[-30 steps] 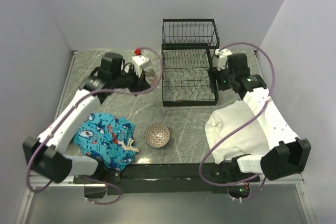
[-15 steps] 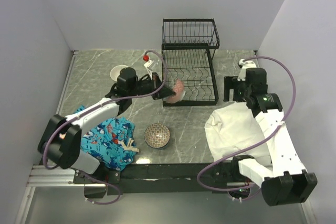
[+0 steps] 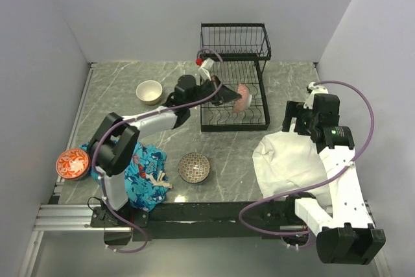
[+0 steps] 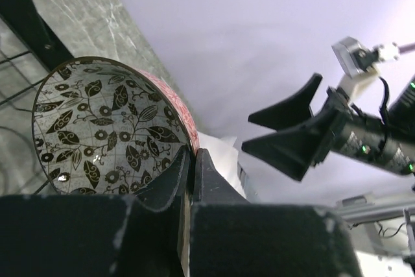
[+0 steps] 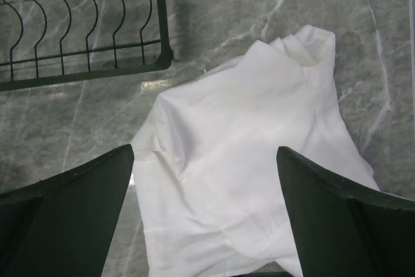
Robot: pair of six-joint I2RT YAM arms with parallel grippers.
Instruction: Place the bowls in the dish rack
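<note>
Leaf-patterned bowl [image 3: 242, 97] (glossy) now over dish rack [image 3: 224, 109]

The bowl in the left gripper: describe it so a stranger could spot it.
Find the black wire dish rack at the back of the table. Over its lower tier the left gripper pinches a bowl by its rim. Unlike the cream bowl upright on the table, it is tipped on edge, red outside, leaf-patterned inside.

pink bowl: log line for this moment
left gripper shut on pink bowl | held over dish rack | right gripper open above white cloth
</note>
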